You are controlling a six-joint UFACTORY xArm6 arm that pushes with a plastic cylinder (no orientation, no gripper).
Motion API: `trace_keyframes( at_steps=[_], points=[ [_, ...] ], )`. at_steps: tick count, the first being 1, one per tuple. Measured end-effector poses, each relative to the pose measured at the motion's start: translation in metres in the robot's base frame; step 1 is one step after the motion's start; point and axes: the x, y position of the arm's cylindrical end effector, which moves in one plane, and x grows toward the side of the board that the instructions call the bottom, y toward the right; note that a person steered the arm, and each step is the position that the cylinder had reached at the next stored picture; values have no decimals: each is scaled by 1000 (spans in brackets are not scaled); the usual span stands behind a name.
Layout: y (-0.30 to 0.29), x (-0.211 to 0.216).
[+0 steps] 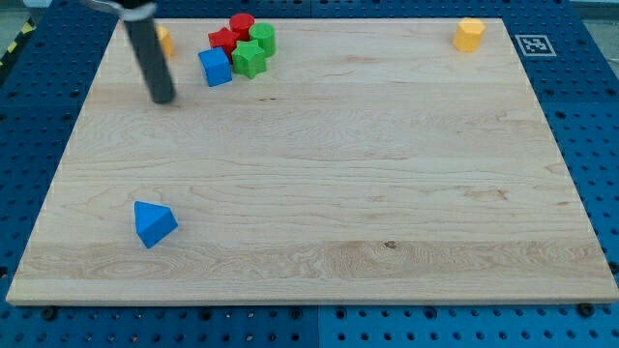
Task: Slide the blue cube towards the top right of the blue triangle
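While my tip, a bare rod with no jaws, is in motion left of the blue cube, red blocks and green blocks crowd its right; the blue triangle lies far below.

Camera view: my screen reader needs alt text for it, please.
My tip is in motion left of the blue cube, which sits in a top-left cluster with red and green blocks; the blue triangle lies far below, near the wooden board's bottom left.
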Motion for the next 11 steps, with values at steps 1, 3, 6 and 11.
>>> trace_keyframes(
  at_steps=[1, 3, 6, 11],
  points=[
    [-63, -56],
    [12, -135],
    [150, 62],
    [177, 103]
  ],
)
